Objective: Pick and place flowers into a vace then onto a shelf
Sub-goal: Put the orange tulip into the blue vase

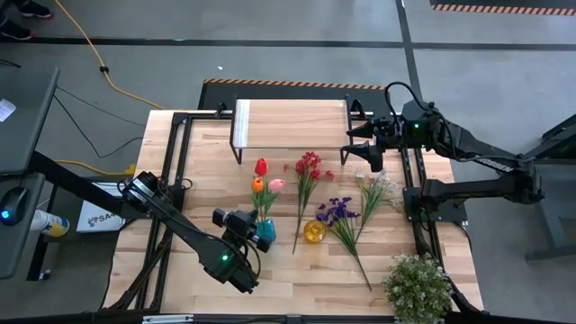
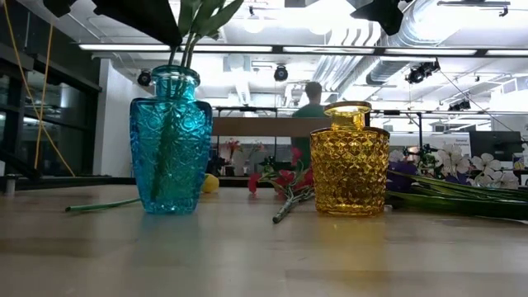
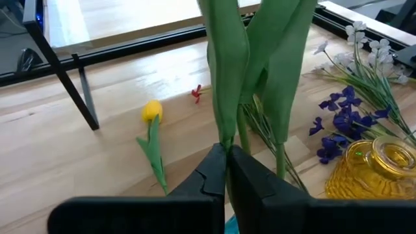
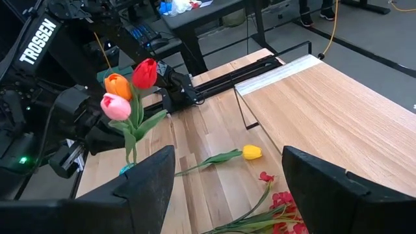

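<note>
Standing behind surface (image 1: 216,279): a person (image 2: 312,97).
Blue vase (image 2: 171,142): tulips (image 4: 130,88), left hand (image 3: 226,170) clamped on stems.
Right hand (image 4: 227,172): spread, empty.

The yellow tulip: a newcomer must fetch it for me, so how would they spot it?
Start at the shelf at the table's far edge. The yellow tulip lies flat on the tabletop just in front of it, beside the red spray. It is the only loose tulip; the other tulips stand upright in the blue vase.
</note>
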